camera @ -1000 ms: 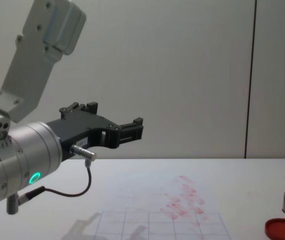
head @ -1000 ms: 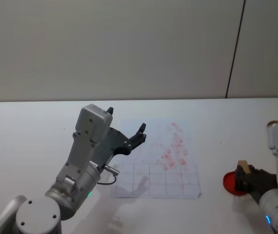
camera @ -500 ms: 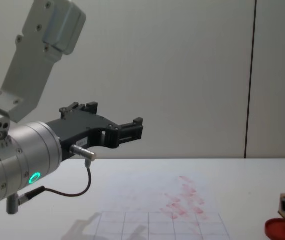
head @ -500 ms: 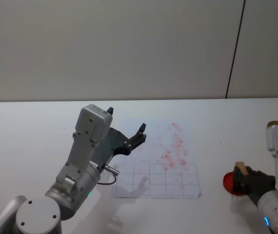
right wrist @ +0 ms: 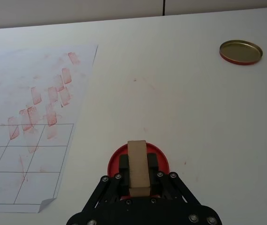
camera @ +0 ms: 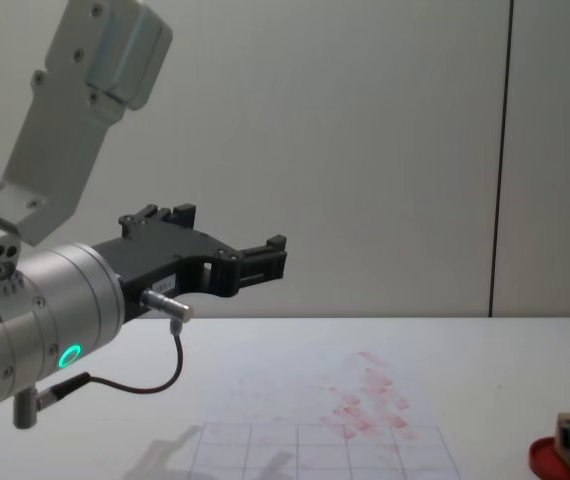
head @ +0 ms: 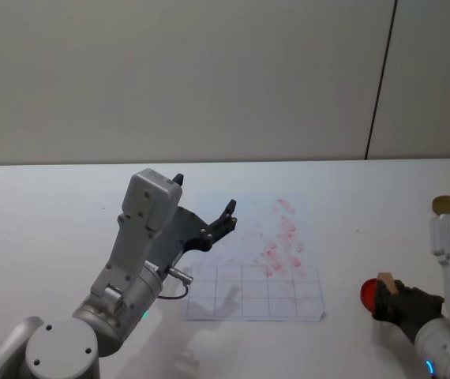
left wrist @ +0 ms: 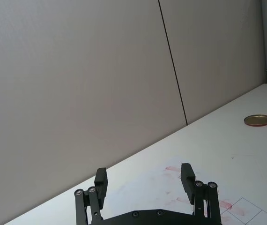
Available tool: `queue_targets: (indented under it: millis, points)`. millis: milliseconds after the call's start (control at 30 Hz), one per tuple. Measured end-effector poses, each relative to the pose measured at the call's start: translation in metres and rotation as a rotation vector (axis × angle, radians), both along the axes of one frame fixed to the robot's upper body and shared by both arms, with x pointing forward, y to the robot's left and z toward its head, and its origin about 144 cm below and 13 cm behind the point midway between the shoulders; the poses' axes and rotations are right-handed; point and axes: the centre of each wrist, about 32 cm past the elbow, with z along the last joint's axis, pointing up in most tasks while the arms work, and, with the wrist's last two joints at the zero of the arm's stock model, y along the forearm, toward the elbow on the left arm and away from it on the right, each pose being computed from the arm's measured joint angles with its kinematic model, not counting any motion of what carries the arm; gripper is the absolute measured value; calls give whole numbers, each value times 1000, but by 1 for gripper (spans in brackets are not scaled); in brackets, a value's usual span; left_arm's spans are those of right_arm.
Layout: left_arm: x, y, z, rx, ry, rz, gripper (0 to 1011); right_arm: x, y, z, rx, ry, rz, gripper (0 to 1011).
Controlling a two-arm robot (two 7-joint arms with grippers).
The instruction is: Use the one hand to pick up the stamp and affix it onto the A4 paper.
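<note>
The right gripper (head: 391, 298) has sunk lower, pinching the stamp (right wrist: 137, 165) upright right over the red ink pad (right wrist: 115, 162). The A4 paper (right wrist: 40, 140) lies on the table (right wrist: 194, 117) left of the pad. Farther left, the left gripper (left wrist: 144, 174) hangs raised, fingers spread.

A flat red ink pad (right wrist: 114, 163) lies on the white table (right wrist: 185, 108). Farther back than the pad and off to its right sits a shallow round gold lid (right wrist: 241, 51) — red at the rim, well apart from the pad. Beyond the pad rises a grey wall (head: 170, 79) — a dark vertical seam (head: 381, 79) runs down it.
</note>
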Motion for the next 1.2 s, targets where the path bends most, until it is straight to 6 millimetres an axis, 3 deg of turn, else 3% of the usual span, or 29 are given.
queue_targets:
  millis: [1200]
  points:
    - [0,0,0,0,0,0,993,5,-1,-4,55,29,-8,218]
